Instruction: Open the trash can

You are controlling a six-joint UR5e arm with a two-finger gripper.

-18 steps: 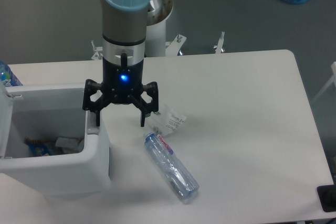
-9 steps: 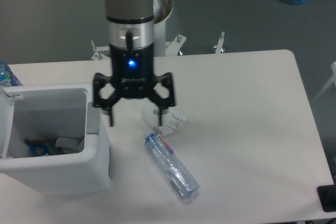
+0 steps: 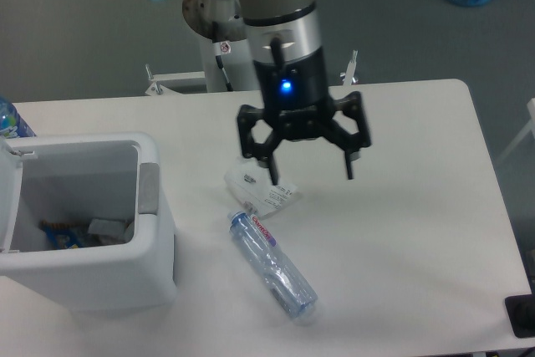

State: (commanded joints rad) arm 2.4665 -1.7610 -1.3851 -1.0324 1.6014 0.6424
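The trash can (image 3: 125, 277) is a large white boxy bin at the table's left front. It stands open: I look down into it and see litter at the bottom, and its lid (image 3: 8, 198) stands up at the left edge. A grey tab (image 3: 148, 188) sits on its right rim. My gripper (image 3: 311, 175) hangs open and empty above the table's middle, well to the right of the bin and clear of it.
A crumpled clear plastic bottle (image 3: 273, 267) lies on the table right of the bin. A white wrapper (image 3: 259, 189) lies just behind it, under my left finger. A blue bottle (image 3: 10, 119) stands at the far left edge.
My gripper has moved right, away from the bin's right rim to above the table's middle. It stayed open. The bin stayed open and still.
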